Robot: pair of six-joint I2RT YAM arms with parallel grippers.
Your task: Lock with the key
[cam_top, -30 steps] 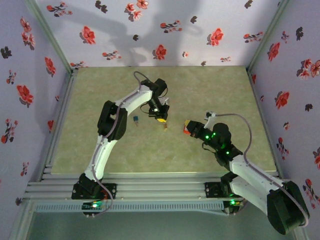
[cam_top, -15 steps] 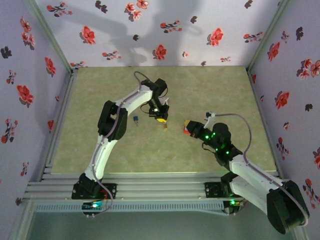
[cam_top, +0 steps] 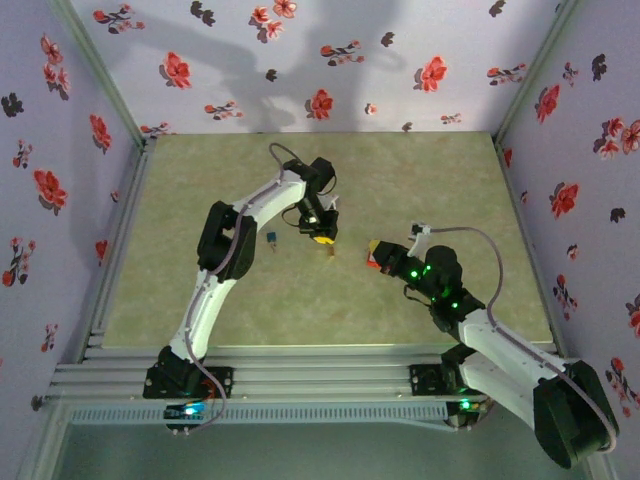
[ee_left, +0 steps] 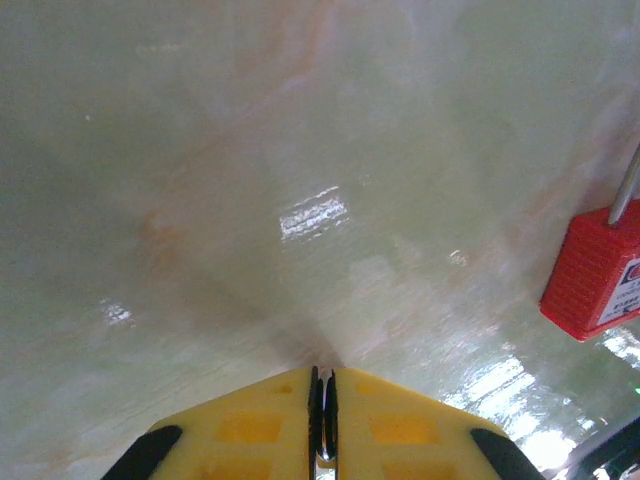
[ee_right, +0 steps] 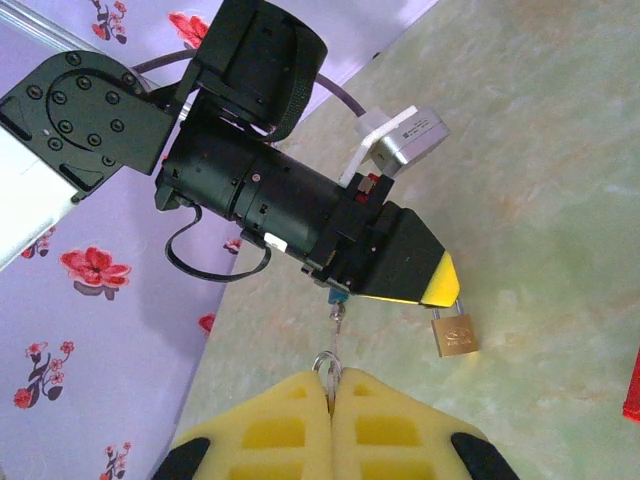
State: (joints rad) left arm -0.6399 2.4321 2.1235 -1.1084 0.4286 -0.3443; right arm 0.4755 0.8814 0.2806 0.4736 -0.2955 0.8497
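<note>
My left pincer (cam_top: 322, 238) hangs low over the middle of the tabletop (cam_top: 200, 190), tip pointed down. On my left wrist view its yellow pads (ee_left: 250, 425) stand almost together with only a thin slit between them. I cannot tell whether they are pinching anything or just easing apart. A small bright speck sits low in that slit, too small to name.

The brass lock (ee_right: 455, 335) is right under that tip, shackle uppermost and body below. Its shackle reaches up to the yellow end of the pincer, but whether the two touch I cannot tell.

My right pincer (ee_right: 330, 382) is pressed together, pad against pad. It lies just right of the brass lock, aimed at the left pincer. A red lock (ee_left: 592, 275) lies on the tabletop beside it, with its metal shackle (ee_left: 626, 185) sticking up. From above, that red body sits at my right fingertips.

The key (cam_top: 271, 239), with its blue head, lies flat on the tabletop to the left of the brass lock. It is near the lock but apart from it. On my right wrist view a small ring (ee_right: 325, 362) on a short link shows just above my closed fingertips, running up under the left pincer. Whether it touches my pads I cannot say, as the tips hide its lower edge.
</note>
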